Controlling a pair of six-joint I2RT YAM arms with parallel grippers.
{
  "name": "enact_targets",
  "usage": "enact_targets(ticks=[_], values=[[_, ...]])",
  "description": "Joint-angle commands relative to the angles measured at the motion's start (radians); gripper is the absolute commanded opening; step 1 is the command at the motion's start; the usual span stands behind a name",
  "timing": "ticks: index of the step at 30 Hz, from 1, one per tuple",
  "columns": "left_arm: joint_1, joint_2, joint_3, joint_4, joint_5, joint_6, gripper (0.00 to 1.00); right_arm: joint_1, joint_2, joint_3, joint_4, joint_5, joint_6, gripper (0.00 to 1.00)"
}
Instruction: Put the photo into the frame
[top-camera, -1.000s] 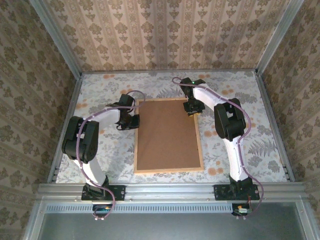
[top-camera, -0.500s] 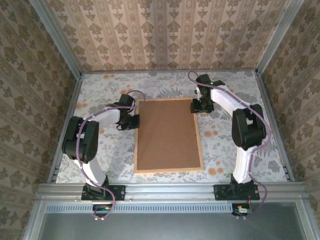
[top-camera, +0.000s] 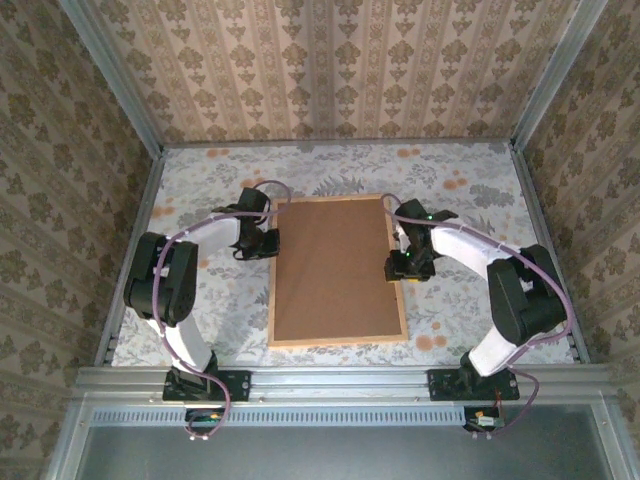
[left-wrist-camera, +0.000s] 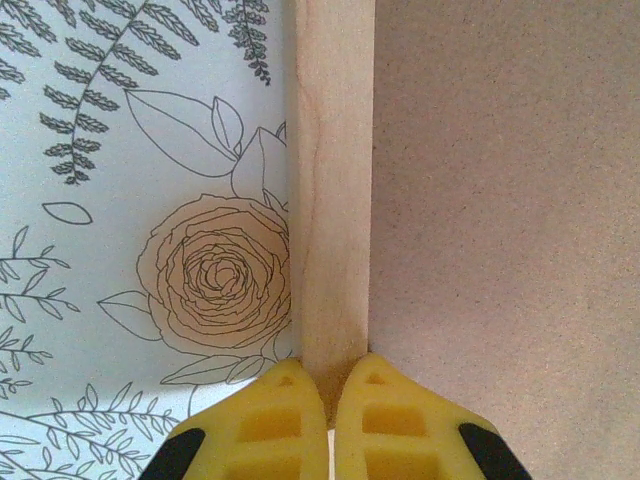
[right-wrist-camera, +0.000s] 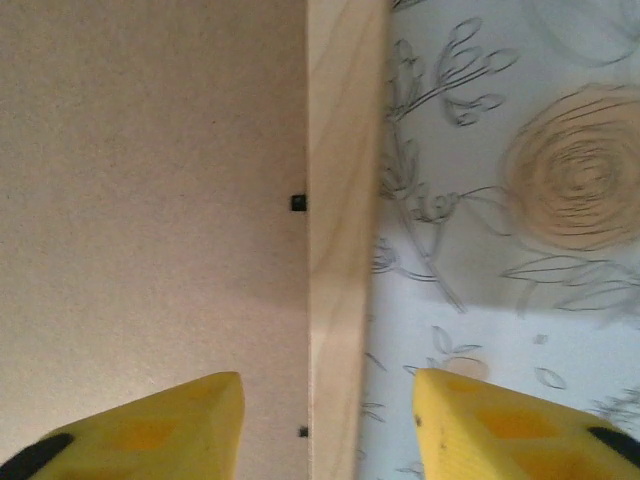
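Frame (top-camera: 336, 270): lies flat near the middle of the flowered tablecloth (top-camera: 200, 180), back side up, with its long sides running away from the arm bases.
Board (left-wrist-camera: 500, 200): plain brown, filling the frame right up to the moulding (left-wrist-camera: 330, 200), a thin strip of pale wood.
Left gripper (left-wrist-camera: 330, 385): at the frame's left long side, toward the far corner. Its yellow fingers are nearly shut with a narrow gap between them. The tips stand on either side of the moulding, and its wood is seen between them.
Right gripper (right-wrist-camera: 328, 378): at the frame's right long side, about halfway along. The pincer stands parted and straddles the moulding, one finger over the board and the other over the cloth outside the frame. Whether either finger touches the wood cannot be told.
Dark tab (right-wrist-camera: 298, 202): small and square, on the board against the inner edge of the right moulding, just ahead of the right gripper.
Printed rose (left-wrist-camera: 215, 270): orange outline on the cloth, just beside the frame's left moulding.
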Motion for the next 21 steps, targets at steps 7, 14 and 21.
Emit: enact_targets(ticks=[7, 14, 21], values=[[-0.003, -0.002, 0.033, -0.049, -0.014, 0.011, 0.06, 0.0, 0.079, -0.015, 0.092, -0.002, 0.022, 0.28], [0.0, 0.007, 0.036, -0.048, -0.018, 0.019, 0.11, 0.0, 0.102, -0.021, 0.078, 0.043, 0.039, 0.19], [0.02, -0.015, 0.071, -0.079, -0.021, 0.012, 0.43, 0.023, 0.104, -0.027, 0.052, 0.078, 0.102, 0.15]])
